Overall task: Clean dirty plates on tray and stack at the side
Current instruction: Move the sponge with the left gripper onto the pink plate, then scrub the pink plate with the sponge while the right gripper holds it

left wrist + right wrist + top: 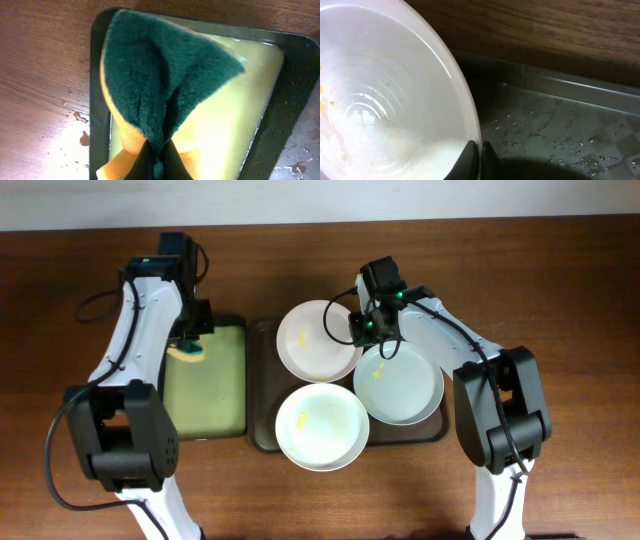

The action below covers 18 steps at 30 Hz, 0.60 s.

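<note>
Here, three dirty plates are sitting on the tray [262,432], one of them being gripped at its rim.
The rear plate [312,345], the front plate [322,425] and the bluish right plate [405,385] are crowding together, with yellow smears showing on the front and right ones. The right gripper [362,328] is pinching the rear plate's right rim, its jaws nearly closed on the thin edge, and droplets are wetting the tray floor beside it. Left of the tray, the left gripper [188,348] is hovering over a small black tray [220,390] with a yellow-green inside, its jaws clamping a green-and-yellow sponge [165,75].
</note>
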Motion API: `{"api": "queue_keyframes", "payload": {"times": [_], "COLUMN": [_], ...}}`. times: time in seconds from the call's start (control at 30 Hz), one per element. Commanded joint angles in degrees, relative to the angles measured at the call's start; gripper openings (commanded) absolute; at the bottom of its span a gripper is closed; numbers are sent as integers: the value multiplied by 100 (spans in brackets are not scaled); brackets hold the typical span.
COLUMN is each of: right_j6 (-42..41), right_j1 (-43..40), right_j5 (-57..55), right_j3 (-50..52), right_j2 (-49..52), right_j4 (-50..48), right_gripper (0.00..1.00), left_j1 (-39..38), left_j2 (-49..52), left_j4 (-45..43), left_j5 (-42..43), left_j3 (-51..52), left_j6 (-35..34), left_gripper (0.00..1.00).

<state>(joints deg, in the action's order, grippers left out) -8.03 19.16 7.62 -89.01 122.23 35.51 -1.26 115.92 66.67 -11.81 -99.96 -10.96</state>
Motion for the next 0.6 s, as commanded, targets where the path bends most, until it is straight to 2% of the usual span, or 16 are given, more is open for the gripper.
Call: {"api": "queue_keyframes", "payload": {"times": [0.0, 0.07, 0.13, 0.23, 0.33, 0.43, 0.57], "right_j6": [0, 0, 0, 0, 0, 0, 0], "right_j1": [-15, -15, -15, -15, -15, -15, -15], "right_j5": [-31, -31, -31, -31, -31, -31, -31], "right_j3": [28, 28, 28, 28, 28, 28, 28], "right_j2": [136, 136, 136, 136, 136, 136, 136], "right_j4": [9, 9, 7, 4, 7, 7, 4], "right_gripper": [4, 4, 4, 4, 4, 4, 4], "left_j1": [-310, -586, -979, -1711, -2009, -2022, -1985], "left_j2": [-236, -236, -236, -170, 85, 468, 800], "left_j4": [-92, -389, -704, -1373, -1792, -1832, -1880], "left_j5": [129, 1237, 1779, 1582, 1502, 1165, 1178], "left_j3": [-101, -103, -101, 22, 22, 22, 31], "left_j6": [-160, 33, 7, -450, -579, -883, -940], "left_gripper": [0, 0, 0, 0, 0, 0, 0]}}
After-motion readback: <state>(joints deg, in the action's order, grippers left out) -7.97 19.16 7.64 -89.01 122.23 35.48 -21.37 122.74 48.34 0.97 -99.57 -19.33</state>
